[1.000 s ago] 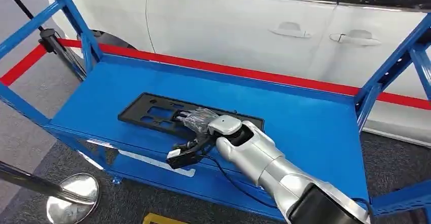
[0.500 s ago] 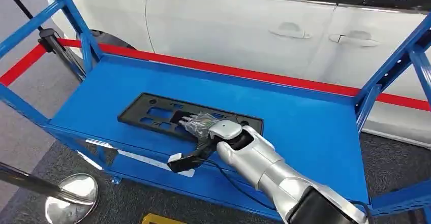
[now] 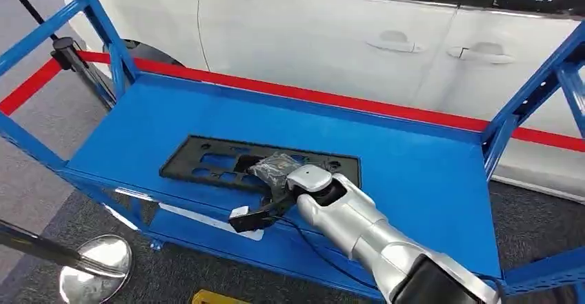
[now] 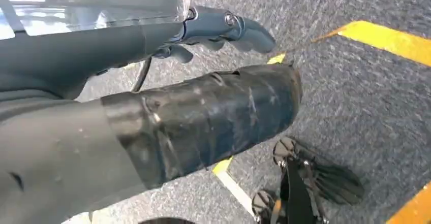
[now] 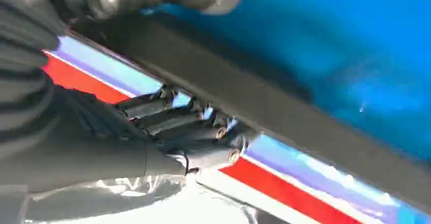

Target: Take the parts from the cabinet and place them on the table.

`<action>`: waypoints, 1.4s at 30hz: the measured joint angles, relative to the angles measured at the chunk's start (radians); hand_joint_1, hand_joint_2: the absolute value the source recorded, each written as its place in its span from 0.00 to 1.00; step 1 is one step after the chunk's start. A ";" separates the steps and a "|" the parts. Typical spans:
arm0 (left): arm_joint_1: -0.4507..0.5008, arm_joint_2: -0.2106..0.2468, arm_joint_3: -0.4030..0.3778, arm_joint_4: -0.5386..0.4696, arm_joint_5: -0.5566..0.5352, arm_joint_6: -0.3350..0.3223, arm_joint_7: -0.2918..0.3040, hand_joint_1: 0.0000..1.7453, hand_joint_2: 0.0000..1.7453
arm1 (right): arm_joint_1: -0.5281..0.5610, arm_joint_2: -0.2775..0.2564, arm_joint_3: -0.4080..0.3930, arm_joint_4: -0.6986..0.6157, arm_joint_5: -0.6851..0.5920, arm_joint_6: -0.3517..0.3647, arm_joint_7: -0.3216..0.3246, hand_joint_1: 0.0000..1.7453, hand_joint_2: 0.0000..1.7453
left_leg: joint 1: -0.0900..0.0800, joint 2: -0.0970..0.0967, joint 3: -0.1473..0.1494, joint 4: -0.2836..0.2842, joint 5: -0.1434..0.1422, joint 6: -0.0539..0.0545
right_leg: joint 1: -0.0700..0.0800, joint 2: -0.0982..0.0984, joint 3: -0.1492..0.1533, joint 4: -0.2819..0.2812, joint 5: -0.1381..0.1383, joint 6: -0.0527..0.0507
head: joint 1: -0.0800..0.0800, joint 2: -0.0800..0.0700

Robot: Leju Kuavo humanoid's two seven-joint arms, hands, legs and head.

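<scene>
- The black plate (image 3: 259, 163) lies flat on the blue shelf (image 3: 414, 173), just left of centre in the head view.
- Your right hand (image 3: 276, 169) grips the plate's near edge: in the right wrist view the fingers (image 5: 173, 120) lie on top and the thumb is under the rim.
- Lift straight and level, and clear the shelf's front lip before pulling back.
- Your left hand (image 4: 218, 28) hangs over the floor, fingers loosely curled, holding nothing.
- No readable writing or brand shows.
</scene>
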 joint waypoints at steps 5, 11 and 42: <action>0.000 0.000 0.000 0.000 0.000 0.000 0.000 0.00 0.00 | -0.001 0.000 0.000 0.000 0.001 -0.002 0.000 0.95 1.00 | 0.001 0.000 0.005 -0.009 0.005 -0.008 | 0.002 0.000 0.000 0.000 -0.001 -0.004 | 0.000 0.000; 0.000 0.000 0.000 0.000 -0.010 -0.002 -0.003 0.00 0.00 | -0.005 -0.002 0.000 0.000 0.013 -0.002 -0.002 0.94 1.00 | 0.001 0.000 0.007 -0.012 0.005 -0.011 | 0.006 0.000 0.002 0.000 -0.001 -0.006 | 0.000 0.000; 0.013 -0.067 0.017 -0.087 0.004 -0.041 0.024 0.00 1.00 | -0.046 -0.181 -0.183 -0.770 0.254 -0.059 0.057 1.00 1.00 | 0.001 0.000 0.000 -0.009 0.004 -0.012 | 0.006 0.000 -0.003 -0.002 0.000 -0.007 | 0.000 0.000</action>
